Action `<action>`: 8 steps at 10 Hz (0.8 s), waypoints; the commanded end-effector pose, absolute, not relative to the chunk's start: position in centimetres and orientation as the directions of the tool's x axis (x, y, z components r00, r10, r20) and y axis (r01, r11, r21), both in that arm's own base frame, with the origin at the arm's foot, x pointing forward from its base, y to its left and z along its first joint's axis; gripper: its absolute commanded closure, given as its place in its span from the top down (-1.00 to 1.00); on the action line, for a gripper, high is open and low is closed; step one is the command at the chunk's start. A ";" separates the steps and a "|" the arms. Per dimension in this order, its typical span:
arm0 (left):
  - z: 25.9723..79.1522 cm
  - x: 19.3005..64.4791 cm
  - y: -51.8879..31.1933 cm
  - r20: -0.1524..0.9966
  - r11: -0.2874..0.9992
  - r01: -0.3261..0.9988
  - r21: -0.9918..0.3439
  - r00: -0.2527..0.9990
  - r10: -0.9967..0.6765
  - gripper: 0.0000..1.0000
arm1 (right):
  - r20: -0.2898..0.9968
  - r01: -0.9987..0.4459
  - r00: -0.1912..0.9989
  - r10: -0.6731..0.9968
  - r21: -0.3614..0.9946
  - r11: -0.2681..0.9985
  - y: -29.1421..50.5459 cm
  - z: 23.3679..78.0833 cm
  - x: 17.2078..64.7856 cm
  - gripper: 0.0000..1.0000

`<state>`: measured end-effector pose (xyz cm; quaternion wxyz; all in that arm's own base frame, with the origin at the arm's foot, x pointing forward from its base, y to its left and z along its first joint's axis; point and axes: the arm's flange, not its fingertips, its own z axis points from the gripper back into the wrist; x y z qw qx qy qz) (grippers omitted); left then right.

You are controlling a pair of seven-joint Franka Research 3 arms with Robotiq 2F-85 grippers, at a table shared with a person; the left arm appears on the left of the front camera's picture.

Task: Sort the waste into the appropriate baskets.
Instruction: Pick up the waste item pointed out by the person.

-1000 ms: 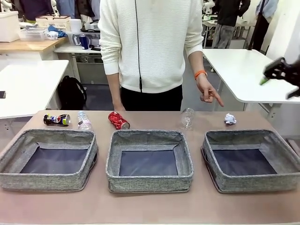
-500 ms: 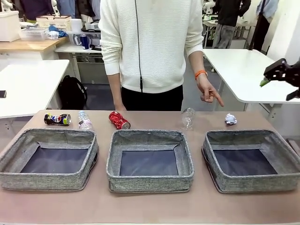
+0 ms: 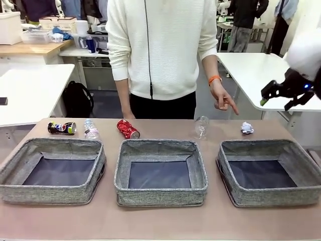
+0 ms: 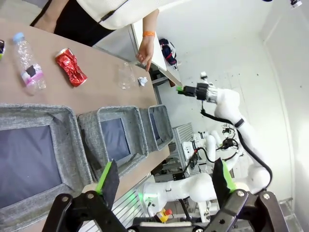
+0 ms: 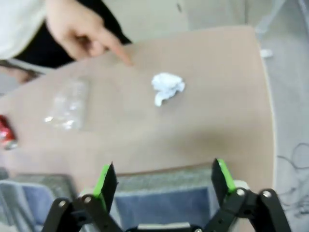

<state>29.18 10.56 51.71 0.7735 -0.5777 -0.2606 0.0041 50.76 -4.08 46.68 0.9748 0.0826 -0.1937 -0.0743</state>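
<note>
The right gripper (image 3: 275, 100) hangs high at the right, fingers spread wide and empty; the left gripper (image 4: 166, 176) is spread wide too. The white paper ball (image 3: 246, 128) lies on the bench (image 3: 160, 221) at the far side of the right basket (image 3: 266, 145), below a person's hand (image 3: 223, 100) that points down.

Bright, even light; faint shadows beside baskets (image 3: 160, 193); right wrist view blurred; left wrist view's edges bowed

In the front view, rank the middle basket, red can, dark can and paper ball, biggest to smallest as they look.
1. middle basket
2. red can and dark can: about alike, so tied
3. paper ball, smallest
</note>
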 end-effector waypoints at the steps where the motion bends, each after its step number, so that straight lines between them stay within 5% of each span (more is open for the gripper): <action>1: 51.9 29.3 10.4 0.420 0.325 0.321 -0.890 0.854 0.308 1.00 | 0.347 0.074 0.931 -0.110 0.114 0.991 -4.3 44.8 55.4 1.00; 8: 51.9 29.3 10.4 0.420 0.325 0.321 -0.890 0.854 0.308 1.00 | 0.273 -0.009 0.961 -0.045 0.192 0.981 -3.9 34.0 63.1 1.00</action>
